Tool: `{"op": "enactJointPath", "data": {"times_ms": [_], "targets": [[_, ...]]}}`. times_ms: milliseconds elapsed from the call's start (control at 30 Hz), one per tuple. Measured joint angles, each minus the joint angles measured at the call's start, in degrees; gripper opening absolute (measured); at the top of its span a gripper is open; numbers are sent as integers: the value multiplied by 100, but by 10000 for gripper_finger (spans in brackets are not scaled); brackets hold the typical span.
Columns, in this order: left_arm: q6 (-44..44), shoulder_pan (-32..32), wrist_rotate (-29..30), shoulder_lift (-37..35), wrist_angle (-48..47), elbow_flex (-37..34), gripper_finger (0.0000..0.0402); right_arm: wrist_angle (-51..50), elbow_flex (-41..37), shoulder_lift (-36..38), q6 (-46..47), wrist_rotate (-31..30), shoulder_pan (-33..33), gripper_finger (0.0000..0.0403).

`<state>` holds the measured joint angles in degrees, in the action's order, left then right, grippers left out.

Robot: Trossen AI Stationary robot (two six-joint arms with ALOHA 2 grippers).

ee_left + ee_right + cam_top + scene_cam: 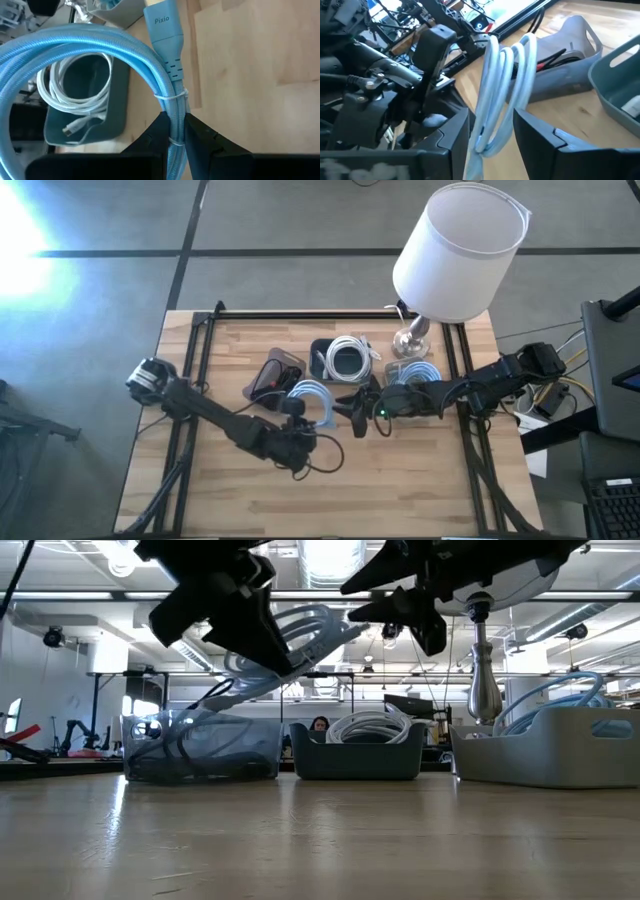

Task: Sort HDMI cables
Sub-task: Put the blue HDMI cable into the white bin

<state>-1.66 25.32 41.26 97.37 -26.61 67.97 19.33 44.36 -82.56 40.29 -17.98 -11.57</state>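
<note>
My left gripper (175, 142) (300, 423) is shut on a light-blue HDMI coil (75, 45) (310, 395) and holds it in the air in front of the bins (300, 635). My right gripper (490, 140) (355, 415) is open, with one finger on either side of the same coil (505, 85); I cannot tell whether it touches. A white coil (347, 358) lies in the dark middle bin (318, 352). Thin black cables (270, 380) lie in the clear bin. More light-blue coils (415, 372) fill the grey bin (560, 755). My left gripper pinches the light-blue coil between its two fingers at the tied section (176, 107) just behind the plug (165, 35). It comes in slanting from the table's left side. The coil is lifted clear of the table and stands out ahead of the fingers, loops bunched together.
Three bins stand in a row at the table's far half: clear (200, 745), dark (350, 750), grey. A lamp with a white shade (455, 250) stands on a metal base (410, 338) behind the grey bin. Bare wood table (400, 490) lies toward the near edge.
</note>
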Motion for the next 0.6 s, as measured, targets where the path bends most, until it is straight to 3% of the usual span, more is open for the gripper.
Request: {"op": "enactJointPath", "data": {"times_ms": [600], "targets": [[465,0,50,95,-9,218,45,-305,0,-2,173,-15,59,178]]}}
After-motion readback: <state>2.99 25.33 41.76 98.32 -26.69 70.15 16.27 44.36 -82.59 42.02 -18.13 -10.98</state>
